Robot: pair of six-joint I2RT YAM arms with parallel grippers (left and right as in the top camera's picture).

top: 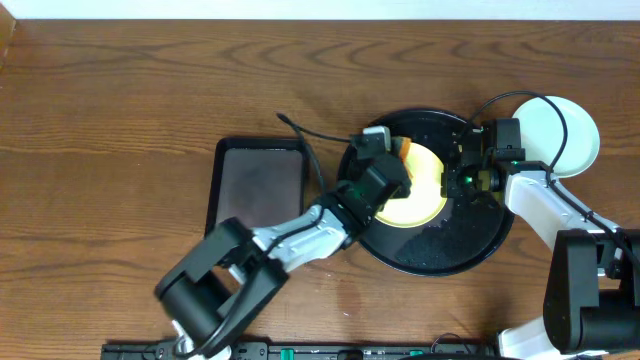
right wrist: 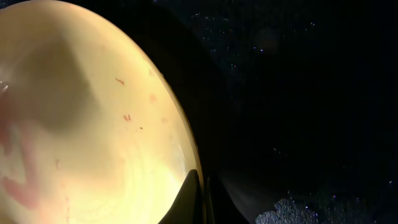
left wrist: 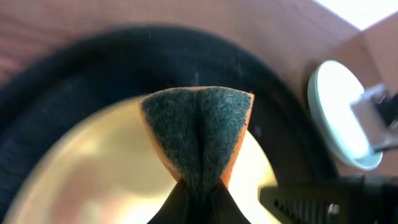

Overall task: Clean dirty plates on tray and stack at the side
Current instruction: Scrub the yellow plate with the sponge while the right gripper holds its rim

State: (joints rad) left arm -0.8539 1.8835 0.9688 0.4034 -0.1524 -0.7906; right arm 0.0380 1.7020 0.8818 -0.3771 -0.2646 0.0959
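One yellow plate (top: pixel 428 195) in the black tray (top: pixel 440 262), right of centre, both arms at it.
I see my left jaws clamped on an orange sponge (left wrist: pixel 198 134), its green pad folded and held over the plate; my right jaws pinch the plate's right rim. A pale plate (top: pixel 570 135) lies on the worktop (top: pixel 120 120) at upper right, beside the tray; a smaller tray (top: pixel 258 185) lies left.

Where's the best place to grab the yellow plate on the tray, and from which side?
Pinch the yellow plate by its right rim, coming from the right, where the right gripper sits. It lies face up in the tray, so only the rim fits between fingers, and the left gripper with its sponge covers the left side.
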